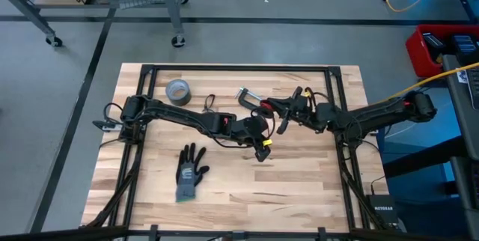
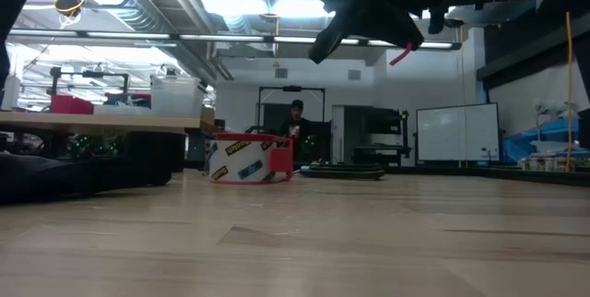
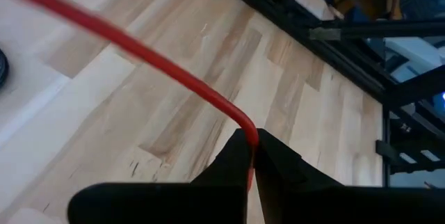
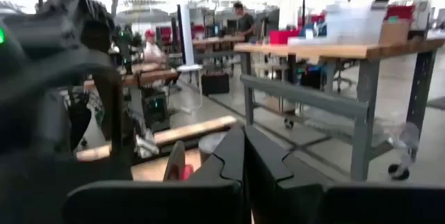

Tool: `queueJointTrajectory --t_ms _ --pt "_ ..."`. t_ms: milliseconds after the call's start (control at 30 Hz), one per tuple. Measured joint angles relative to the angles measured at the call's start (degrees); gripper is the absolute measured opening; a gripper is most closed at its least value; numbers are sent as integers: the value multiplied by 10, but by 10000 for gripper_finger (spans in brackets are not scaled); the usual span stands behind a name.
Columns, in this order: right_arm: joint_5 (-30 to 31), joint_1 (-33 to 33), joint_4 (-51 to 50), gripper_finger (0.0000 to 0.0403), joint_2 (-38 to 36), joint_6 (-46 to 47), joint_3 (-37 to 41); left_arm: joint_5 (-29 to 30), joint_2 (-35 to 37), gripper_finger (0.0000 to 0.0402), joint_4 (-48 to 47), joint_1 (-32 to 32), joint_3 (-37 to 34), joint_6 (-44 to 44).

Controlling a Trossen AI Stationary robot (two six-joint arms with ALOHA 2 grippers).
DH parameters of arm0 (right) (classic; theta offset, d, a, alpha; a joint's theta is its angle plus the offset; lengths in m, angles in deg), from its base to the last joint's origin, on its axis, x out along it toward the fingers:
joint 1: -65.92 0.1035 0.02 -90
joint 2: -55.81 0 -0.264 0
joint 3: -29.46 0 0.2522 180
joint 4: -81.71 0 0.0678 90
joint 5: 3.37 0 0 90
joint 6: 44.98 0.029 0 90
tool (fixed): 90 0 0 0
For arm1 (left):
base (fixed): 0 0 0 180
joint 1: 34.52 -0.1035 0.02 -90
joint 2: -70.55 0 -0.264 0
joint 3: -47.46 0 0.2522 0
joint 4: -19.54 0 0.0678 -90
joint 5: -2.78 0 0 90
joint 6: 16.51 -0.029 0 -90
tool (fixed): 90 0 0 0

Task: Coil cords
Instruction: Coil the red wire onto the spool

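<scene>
The red cord [image 3: 160, 64] is a thin wire that runs from my left gripper's shut fingers away over the wooden table. My left gripper [image 1: 263, 150] hangs above the table's middle. My right gripper [image 1: 284, 125] is shut just beyond it, toward the far right, well above the table. In the right wrist view a red bit [image 4: 183, 172] shows beside its fingers [image 4: 229, 154]. A thin black looped cord [image 1: 209, 102] lies on the table near the left arm's forearm. My left gripper [image 3: 252, 156] pinches the red cord between its two fingertips, at a bend of the wire [image 3: 247, 128]. The fingers slant downward. From the bend the cord leads off in a fairly straight line, clear of the table. I cannot tell whether my right gripper touches the red cord.
A grey duct-tape roll [image 1: 178, 90] lies at the far left, a silver clamp [image 1: 247, 95] at the far middle, and a dark glove [image 1: 191, 174] near the front left. A red-edged tape ring [image 2: 249, 160] shows in the low view. A black frame [image 1: 224, 69] borders the table.
</scene>
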Motion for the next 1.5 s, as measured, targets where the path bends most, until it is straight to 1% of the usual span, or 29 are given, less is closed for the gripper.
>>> queueJointTrajectory --t_ms 267,467,567,733,900,1167,1400,1500 --pt "-19 0 -2 5 35 28 0 -1 0 0 2 -1 0 13" --pt "-43 0 -4 5 63 36 0 -15 0 0 2 -7 0 20" --pt "-44 0 -6 5 74 36 0 -26 0 0 8 -7 0 23" --pt "-44 0 -12 5 80 36 0 -38 0 0 16 -7 0 23" --pt "-46 0 -45 5 80 36 0 -38 4 0 15 -7 0 22" --pt "-95 0 -82 5 80 36 0 -38 23 0 10 -7 0 8" --pt "-140 1 -85 5 80 49 1 -38 25 0 9 -11 0 -2" --pt "-163 1 -103 5 80 54 1 -38 25 0 9 -13 0 -1"
